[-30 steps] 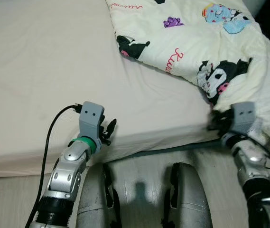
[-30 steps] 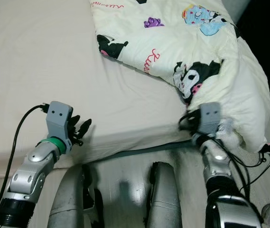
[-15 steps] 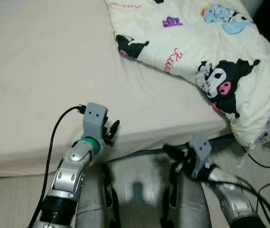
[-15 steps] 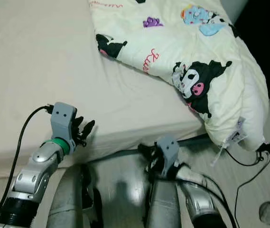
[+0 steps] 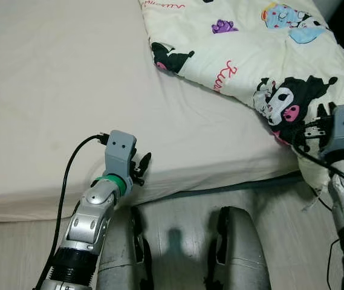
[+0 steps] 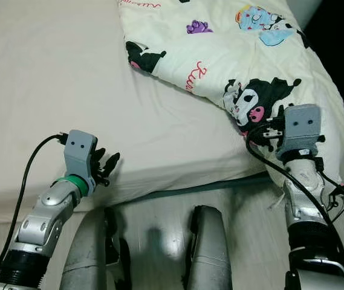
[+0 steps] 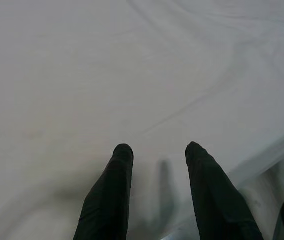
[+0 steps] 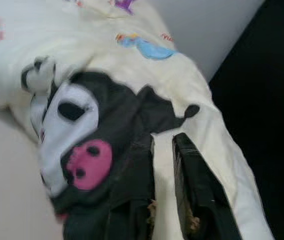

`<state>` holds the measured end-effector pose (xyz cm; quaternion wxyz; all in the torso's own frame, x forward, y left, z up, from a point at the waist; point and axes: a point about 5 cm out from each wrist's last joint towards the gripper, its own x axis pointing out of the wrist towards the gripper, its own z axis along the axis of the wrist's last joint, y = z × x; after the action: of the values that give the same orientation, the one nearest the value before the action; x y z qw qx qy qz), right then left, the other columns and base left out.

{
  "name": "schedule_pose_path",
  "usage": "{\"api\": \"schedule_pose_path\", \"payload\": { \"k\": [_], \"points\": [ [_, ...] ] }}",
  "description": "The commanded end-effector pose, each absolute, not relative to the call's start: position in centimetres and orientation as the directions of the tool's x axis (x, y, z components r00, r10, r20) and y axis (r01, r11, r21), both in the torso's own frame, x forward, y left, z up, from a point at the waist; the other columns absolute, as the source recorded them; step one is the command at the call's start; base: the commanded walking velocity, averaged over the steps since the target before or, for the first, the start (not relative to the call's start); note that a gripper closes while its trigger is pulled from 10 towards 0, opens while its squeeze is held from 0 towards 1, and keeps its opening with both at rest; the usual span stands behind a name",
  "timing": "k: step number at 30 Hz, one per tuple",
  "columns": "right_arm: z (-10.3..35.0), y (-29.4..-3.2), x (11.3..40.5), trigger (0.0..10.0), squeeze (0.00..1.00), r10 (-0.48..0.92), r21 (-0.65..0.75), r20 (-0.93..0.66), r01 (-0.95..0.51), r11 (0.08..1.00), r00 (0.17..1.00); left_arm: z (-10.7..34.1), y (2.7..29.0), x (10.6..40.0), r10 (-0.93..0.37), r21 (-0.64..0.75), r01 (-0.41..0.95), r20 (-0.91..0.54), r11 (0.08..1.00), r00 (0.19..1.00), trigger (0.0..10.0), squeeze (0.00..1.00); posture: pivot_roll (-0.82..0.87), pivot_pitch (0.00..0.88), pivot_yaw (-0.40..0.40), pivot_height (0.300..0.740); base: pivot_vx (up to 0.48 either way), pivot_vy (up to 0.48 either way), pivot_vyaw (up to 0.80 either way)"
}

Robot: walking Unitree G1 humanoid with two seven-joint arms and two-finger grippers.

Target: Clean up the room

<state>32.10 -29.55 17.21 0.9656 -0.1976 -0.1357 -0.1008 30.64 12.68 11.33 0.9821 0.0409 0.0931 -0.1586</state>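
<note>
Two grey legs point(image 5: 238, 248) of mine stand on the pale floor point(image 5: 178, 214), right up against the bed's near edge. My left arm bends up from below; its left gripper point(image 5: 140, 167) hovers at that edge over the beige sheet point(image 5: 57, 90), fingers a little apart and holding nothing. A black cable point(image 5: 63, 193) loops from its wrist down along the arm. Ahead of it the sheet runs broad and bare to the far side.

My right arm rises upright at the bed's right corner. The right gripper point(image 6: 262, 134) points in at the quilt point(image 5: 262, 54) where it spills over that edge, beside the black cartoon face point(image 5: 283, 103). From the head I cannot tell how its fingers stand. The right wrist view settles it: the two fingers point(image 8: 194, 195) lie nearly together with a thin slit between them, pressed close to the black-and-pink print, with no fold clearly pinched. That view also has a dark gap past the quilt's edge.

Farther off, the quilt covers the bed's far right part, printed with small coloured figures. Thin cables point(image 6: 341, 193) trail on the floor by my right arm.
</note>
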Motion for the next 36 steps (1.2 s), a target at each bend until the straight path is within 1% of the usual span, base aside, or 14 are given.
{"api": "schedule_pose_path", "payload": {
  "k": [1,4,6,8,15,16,17,25,30,31,32,34,35,36],
  "points": [
    [16.9,-30.9,31.6,10.0,1.0,-0.194,-0.379,0.284,0.296,0.877,0.939,10.4,12.9,30.2,-0.294,0.051,0.314,-0.231,0.948,0.927,10.0,0.0,0.04,0.245,0.106,0.595,0.0,0.0,0.0],
    [16.8,-31.5,31.5,10.0,1.0,-0.221,-0.375,0.284,0.32,0.87,0.933,10.4,12.9,30.2,-0.295,0.051,0.315,-0.231,0.948,0.927,10.0,0.0,0.04,0.246,0.107,0.595,0.0,0.0,0.0],
    [15.6,-32.7,31.2,10.0,1.0,-0.302,-0.303,0.24,0.367,0.88,0.923,10.4,12.9,30.2,-0.296,0.051,0.315,-0.231,0.948,0.927,10.0,0.0,0.04,0.251,0.113,0.595,0.0,0.0,0.0],
    [15.6,-32.7,31.2,10.0,1.0,-0.302,-0.303,0.24,0.367,0.88,0.923,10.4,12.9,30.2,-0.296,0.051,0.315,-0.231,0.948,0.927,10.0,0.0,0.04,0.251,0.113,0.595,0.0,0.0,0.0],
    [12.8,-33.4,31.0,10.0,1.0,-0.415,-0.163,0.112,0.428,0.889,0.903,10.4,13.5,30.0,-0.291,0.06,0.313,-0.238,0.948,0.927,10.0,0.0,0.06,0.262,0.124,0.595,0.0,0.0,0.0],
    [12.6,-33.5,31.1,10.0,0.92,-0.419,-0.142,0.093,0.429,0.892,0.903,10.4,13.6,29.9,-0.289,0.063,0.312,-0.24,0.948,0.927,10.0,0.0,0.07,0.265,0.127,0.595,0.0,0.0,0.0],
    [12.6,-33.6,31.2,10.0,0.0,-0.424,-0.137,0.08,0.431,0.892,0.902,10.4,13.7,29.8,-0.288,0.065,0.311,-0.242,0.948,0.927,10.0,0.0,0.07,0.267,0.129,0.595,0.0,0.0,0.0],
    [12.3,-33.8,31.4,10.0,0.0,-0.427,-0.096,0.035,0.428,0.899,0.904,10.4,14.0,29.5,-0.283,0.07,0.308,-0.247,0.949,0.927,10.0,0.0,0.09,0.271,0.131,0.595,0.0,0.0,0.0],
    [11.5,-34.0,31.5,10.0,0.0,-0.429,0.047,-0.049,0.431,0.901,0.902,10.4,14.3,29.4,-0.278,0.074,0.305,-0.25,0.949,0.927,10.0,0.0,0.1,0.266,0.135,0.595,0.0,0.0,0.0],
    [11.2,-34.0,31.6,8.5,0.0,-0.427,0.092,-0.075,0.433,0.897,0.901,10.4,14.3,29.4,-0.278,0.075,0.305,-0.251,0.949,0.927,10.0,0.0,0.1,0.264,0.135,0.595,0.0,0.0,0.0],
    [11.0,-34.1,31.5,2.8,0.0,-0.433,0.109,-0.091,0.441,0.891,0.897,10.4,14.3,29.4,-0.278,0.076,0.305,-0.252,0.949,0.927,10.0,0.0,0.1,0.262,0.136,0.595,0.0,0.0,0.0],
    [10.9,-34.2,31.4,2.8,0.0,-0.438,0.114,-0.099,0.447,0.887,0.894,10.4,14.3,29.4,-0.278,0.076,0.305,-0.252,0.949,0.927,10.0,0.0,0.1,0.262,0.136,0.595,0.0,0.0,0.0],
    [10.8,-34.4,31.3,0.0,0.0,-0.443,0.119,-0.104,0.453,0.884,0.891,10.5,14.3,29.4,-0.278,0.076,0.306,-0.252,0.949,0.927,10.0,0.0,0.1,0.258,0.137,0.595,0.0,0.0,0.0],
    [10.7,-34.5,31.2,0.0,0.0,-0.443,0.128,-0.108,0.455,0.881,0.89,10.5,14.3,29.5,-0.279,0.077,0.306,-0.252,0.949,0.927,10.0,0.0,0.1,0.256,0.137,0.595,0.0,0.0,0.0]
  ]
}}
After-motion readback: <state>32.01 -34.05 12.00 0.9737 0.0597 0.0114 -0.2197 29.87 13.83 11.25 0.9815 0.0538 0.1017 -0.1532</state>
